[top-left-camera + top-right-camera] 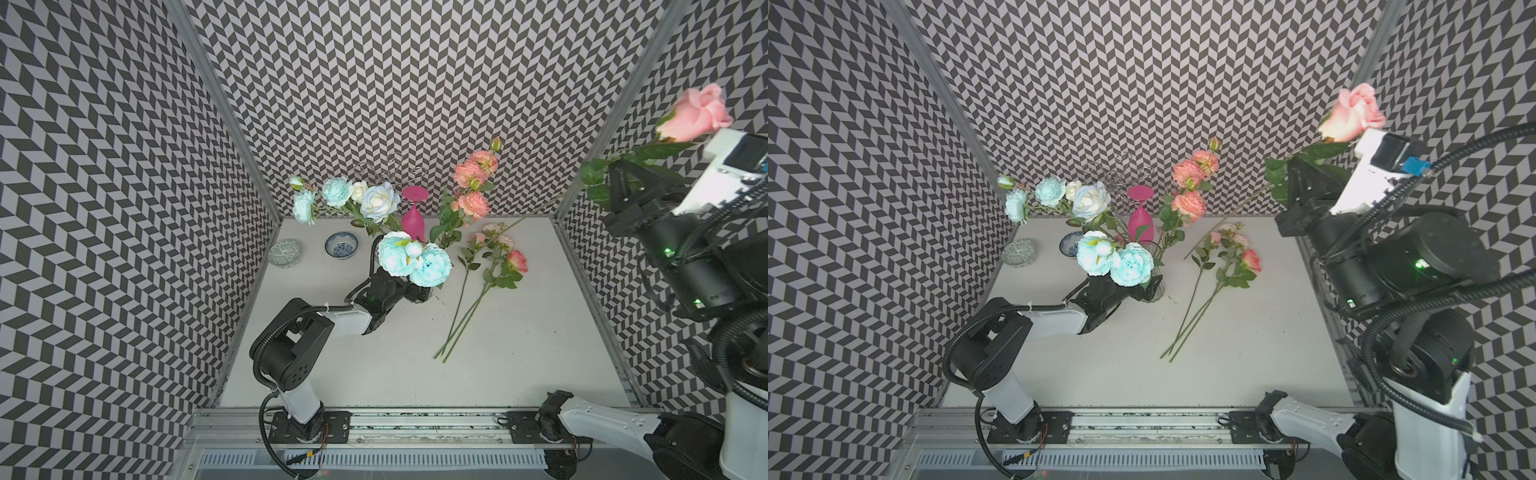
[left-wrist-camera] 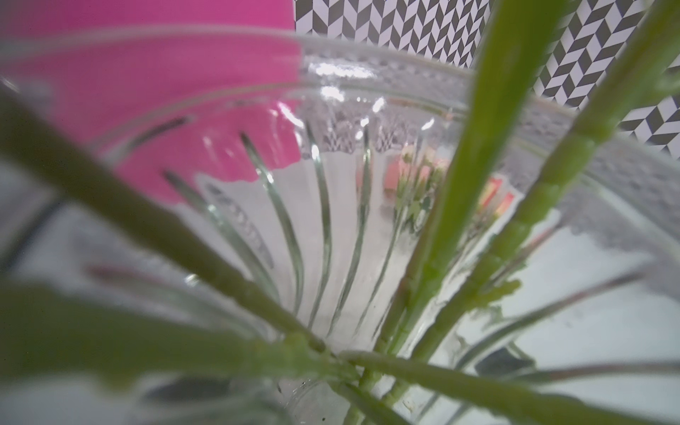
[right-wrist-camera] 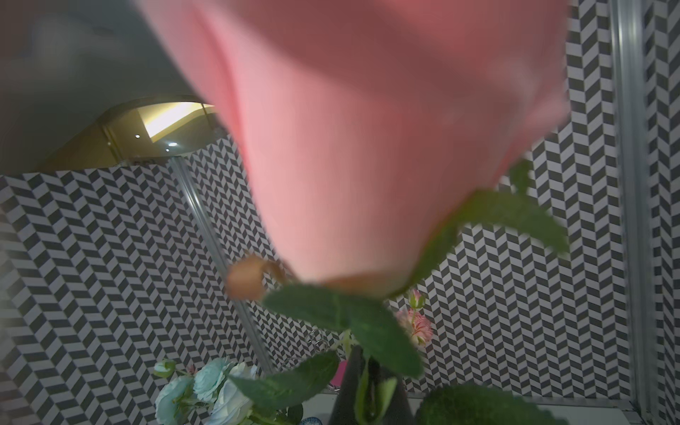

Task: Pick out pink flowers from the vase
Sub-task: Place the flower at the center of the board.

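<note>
Two turquoise blooms [image 1: 1130,266] over the vase [image 1: 1156,287]

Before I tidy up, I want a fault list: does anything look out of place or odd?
The magenta goblet behind the vase stands upside down, foot uppermost. Pink flowers lying flat on the table look set aside, not spilled.

One ribbed glass vase [image 1: 1156,286], one magenta goblet [image 1: 413,222], two small bowls [image 1: 353,243]. Turquoise blooms [image 1: 430,266] — four open heads. White-cream roses [image 1: 378,201] — two open. Pink flowers [image 1: 517,261]: one rose [image 1: 694,112] up in the air, three coral heads [image 1: 473,203] plus a bud [image 1: 495,143] on the spray standing in the vase, three stems [image 1: 459,328] lying on the surface [image 1: 519,353].
</note>
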You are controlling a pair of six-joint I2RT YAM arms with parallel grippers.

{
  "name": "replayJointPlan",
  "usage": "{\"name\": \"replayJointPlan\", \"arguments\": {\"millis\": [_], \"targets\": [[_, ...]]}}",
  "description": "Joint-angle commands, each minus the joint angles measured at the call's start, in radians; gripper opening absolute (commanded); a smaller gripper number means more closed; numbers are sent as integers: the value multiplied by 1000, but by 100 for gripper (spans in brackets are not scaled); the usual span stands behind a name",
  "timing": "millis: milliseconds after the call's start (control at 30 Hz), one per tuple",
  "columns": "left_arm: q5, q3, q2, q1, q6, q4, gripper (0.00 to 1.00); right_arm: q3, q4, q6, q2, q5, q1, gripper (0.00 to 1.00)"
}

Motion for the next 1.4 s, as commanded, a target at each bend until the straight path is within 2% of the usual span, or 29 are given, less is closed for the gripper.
{"name": "replayJointPlan", "arguments": {"millis": [0,67,100,200,267,433,633,767,867,1000,1167,1233,1367], "targets": [[9,-18,22,-7,-6,-39,100,-12,-195,74,75,140,-2,0],[11,-17,20,-7,-9,-39,100,-29,-237,113,99,126,-39,0],[13,-16,19,-7,-8,-38,100,-38,-254,132,109,78,-90,0],[17,-16,19,-7,-12,-38,100,-158,-220,152,81,-178,-327,0],[16,-17,17,-7,-9,-37,100,-289,-178,175,60,-319,-432,0],[10,-18,10,-7,-5,-37,100,-646,26,253,32,-611,-575,0],[17,-15,18,-8,-15,-31,100,-792,177,294,131,-893,-644,0],[26,-8,25,-9,-17,-32,100,-860,303,317,227,-968,-673,0],[27,-11,23,-8,-23,-32,100,-866,353,306,336,-959,-673,0],[27,-13,23,-8,-23,-29,100,-774,346,286,538,-927,-670,1],[26,-11,23,-8,-24,-31,100,-695,340,267,694,-857,-667,3],[27,-11,25,-9,-25,-31,100,-702,345,266,708,-838,-665,8],[32,-10,30,-9,-29,-27,100,-763,384,277,667,-782,-652,30]]}}
